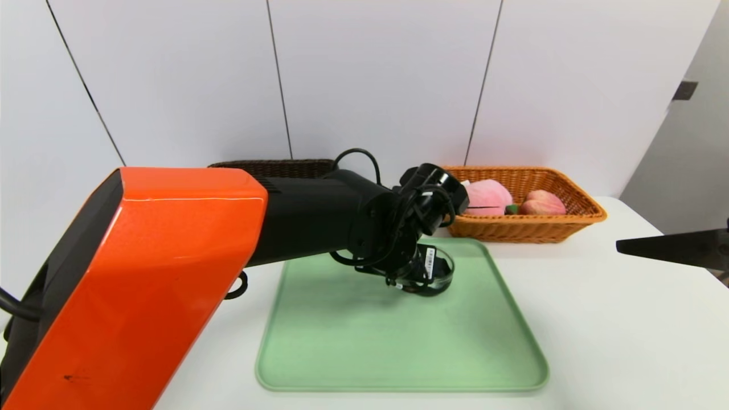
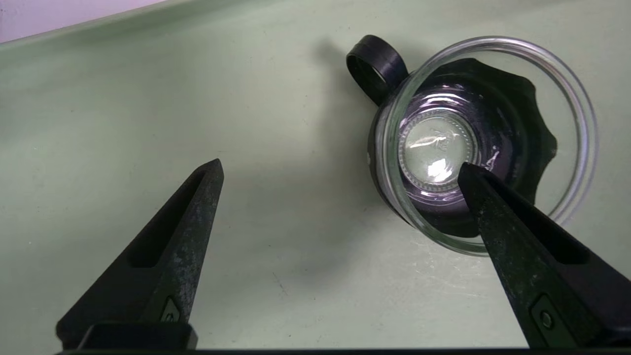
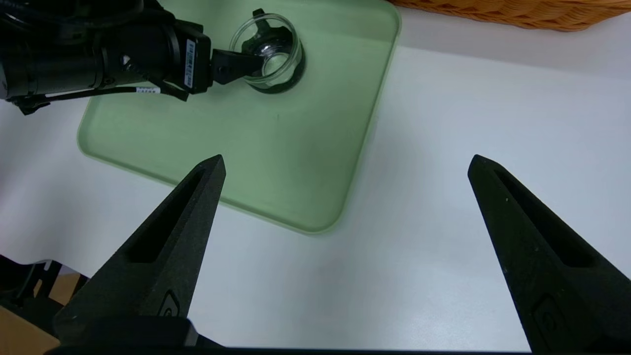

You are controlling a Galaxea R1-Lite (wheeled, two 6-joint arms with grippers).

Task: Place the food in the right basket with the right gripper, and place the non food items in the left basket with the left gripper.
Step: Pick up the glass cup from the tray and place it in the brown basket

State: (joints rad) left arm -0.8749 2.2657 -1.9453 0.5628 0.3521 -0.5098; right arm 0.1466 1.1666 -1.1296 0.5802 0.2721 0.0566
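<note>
Two woven baskets stand at the far edge of the white surface (image 1: 598, 319): a dark brown wicker basket (image 1: 273, 167) on the left, largely hidden behind the orange-and-black left arm, and an orange wicker basket (image 1: 527, 225) on the right holding two pink peach-shaped toy foods (image 1: 487, 197). Between them and the robot lies a pale green rectangular tray (image 1: 398, 347). Near the tray's far right corner sits a clear glass cup with a black scalloped base and black ring handle (image 2: 473, 143), upright, mouth up. Left gripper (image 2: 340, 170) hovers over the tray with fingers spread wide; one fingertip (image 2: 473, 180) overlaps the cup's mouth, the other lies beside the cup over bare tray, and nothing is grasped. Right gripper (image 3: 345, 165) hangs released and empty above the bare surface to the tray's right, well apart from the cup.
</note>
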